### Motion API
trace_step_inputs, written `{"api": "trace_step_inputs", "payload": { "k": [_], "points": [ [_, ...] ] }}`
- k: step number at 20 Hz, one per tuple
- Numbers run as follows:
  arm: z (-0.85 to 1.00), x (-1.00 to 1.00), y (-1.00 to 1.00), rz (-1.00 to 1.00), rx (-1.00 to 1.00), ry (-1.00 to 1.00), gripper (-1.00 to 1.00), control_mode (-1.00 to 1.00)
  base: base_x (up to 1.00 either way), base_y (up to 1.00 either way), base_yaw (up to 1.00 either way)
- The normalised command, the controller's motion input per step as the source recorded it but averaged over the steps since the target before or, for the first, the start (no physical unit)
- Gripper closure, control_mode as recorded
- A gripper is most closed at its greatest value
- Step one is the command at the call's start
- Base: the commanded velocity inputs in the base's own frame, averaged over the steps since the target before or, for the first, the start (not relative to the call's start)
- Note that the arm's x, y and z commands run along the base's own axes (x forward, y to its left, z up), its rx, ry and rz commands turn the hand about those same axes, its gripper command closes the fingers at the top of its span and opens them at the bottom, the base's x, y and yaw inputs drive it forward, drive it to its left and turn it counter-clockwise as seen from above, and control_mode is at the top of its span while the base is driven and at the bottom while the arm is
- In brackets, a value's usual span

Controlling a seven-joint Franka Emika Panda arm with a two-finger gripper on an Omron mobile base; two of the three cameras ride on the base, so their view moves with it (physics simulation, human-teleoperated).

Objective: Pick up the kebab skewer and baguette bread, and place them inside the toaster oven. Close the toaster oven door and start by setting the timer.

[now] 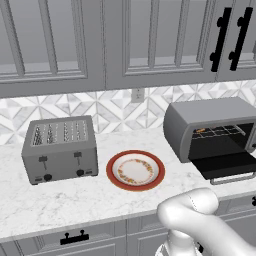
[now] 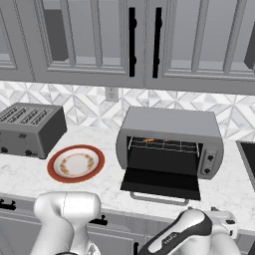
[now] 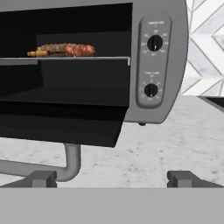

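Observation:
The toaster oven (image 2: pixel 169 122) stands on the counter with its door (image 3: pixel 57 127) folded down flat, its silver bar handle (image 3: pixel 65 166) just ahead of my fingers. The kebab skewer (image 3: pixel 65 49) lies on the wire rack inside, towards the left; it shows as an orange speck on the rack in both base views (image 1: pixel 200 131) (image 2: pixel 148 140). I cannot make out the baguette bread. My gripper (image 3: pixel 113 179) is open and holds nothing. It sits low in front of the oven's right part, facing the upper knob (image 3: pixel 154 43) and lower knob (image 3: pixel 151 90) on the control panel.
A red-rimmed plate (image 1: pixel 135 170) with nothing on it sits left of the oven, and a grey four-slot toaster (image 1: pixel 60 150) stands further left. Upper cabinets hang overhead. A dark appliance edge (image 2: pixel 247 157) lies at the counter's far right.

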Motion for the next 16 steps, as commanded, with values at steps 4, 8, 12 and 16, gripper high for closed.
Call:
{"api": "trace_step_inputs", "payload": {
  "k": [4,8,12,16],
  "points": [
    [-0.10,0.12,0.00,-0.06,-0.01,0.00,-1.00,-1.00,0.00,0.00,0.00],
    [0.00,0.36,0.06,-0.02,0.00,0.00,-1.00,-1.00,0.00,0.00,0.00],
    [-0.06,0.28,-0.03,0.00,0.00,0.00,-1.00,-1.00,0.00,0.00,0.00],
    [-0.11,0.18,-0.08,0.00,0.00,0.00,-1.00,-1.00,0.00,0.00,0.00]
  ]
}}
